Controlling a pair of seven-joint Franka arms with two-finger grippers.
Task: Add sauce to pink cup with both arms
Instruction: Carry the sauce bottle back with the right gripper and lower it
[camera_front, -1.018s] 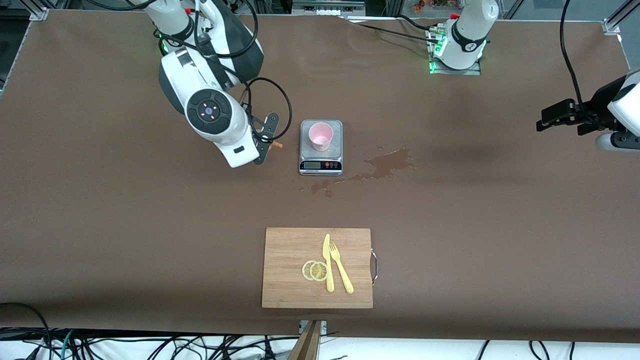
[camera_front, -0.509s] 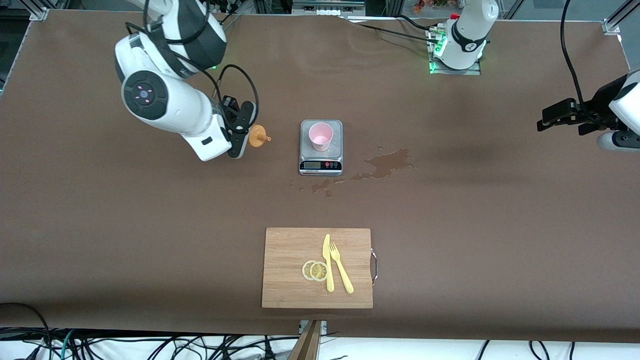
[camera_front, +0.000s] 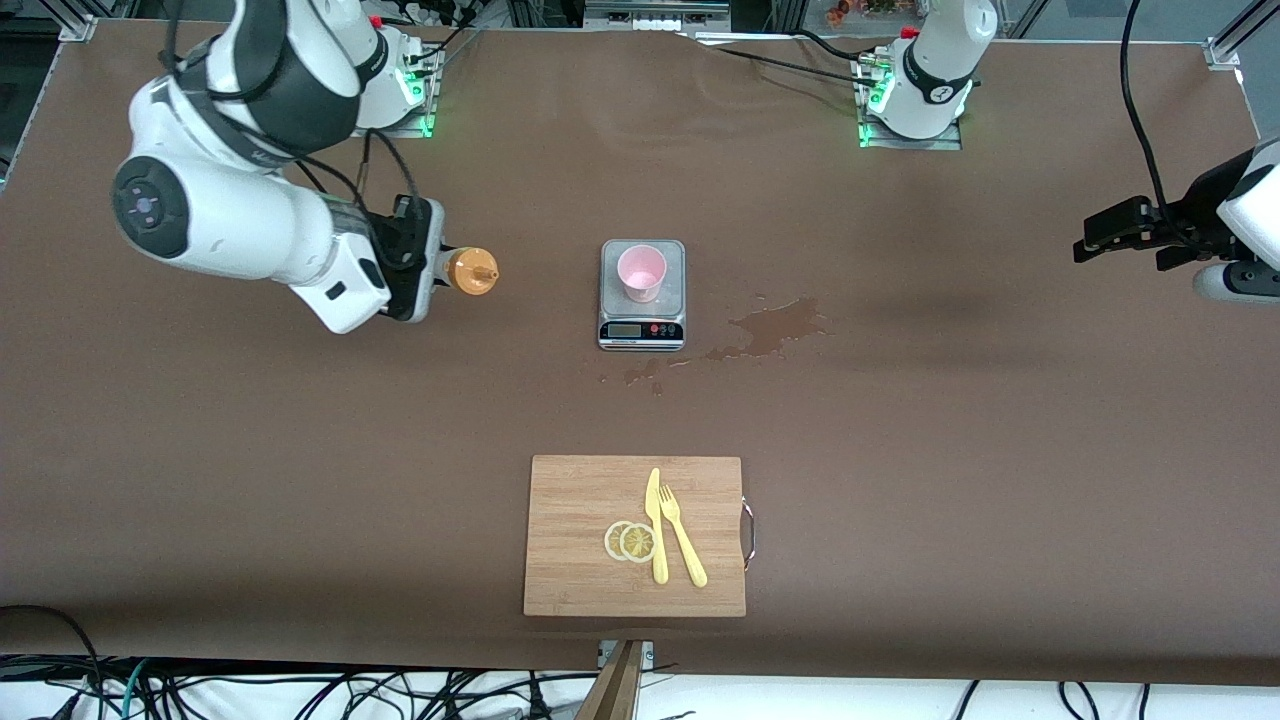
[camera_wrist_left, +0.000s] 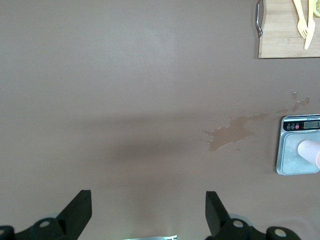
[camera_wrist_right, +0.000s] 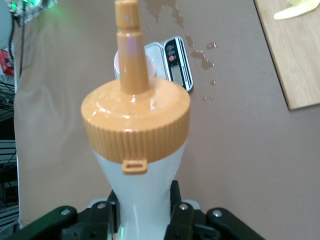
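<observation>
Orange-capped bottle (camera_front: 468, 270) is clamped in my right gripper (camera_front: 425, 262), over bare table toward the right arm's end from the scale (camera_front: 642, 300); pink cup (camera_front: 641, 273) stands on it; my left gripper (camera_front: 1110, 228) waits, fingers apart

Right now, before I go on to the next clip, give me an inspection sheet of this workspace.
Surface: brown table, with a wet spill beside the scale toward the left arm's end.
Job's things: pink cup upright on the scale; squeeze bottle with orange cap, off the table, nozzle pointing toward the cup.
Clutter: cutting board nearer the front camera, carrying lemon slices, yellow knife and fork.
Grippers: right pincer shut on the bottle's body, over bare table; left pincer open, empty, waiting at its end of the table.
Cables: black cables along the table's front edge.
Surroundings: metal frame around the table, shelving rack with a red item beyond its edge.
</observation>
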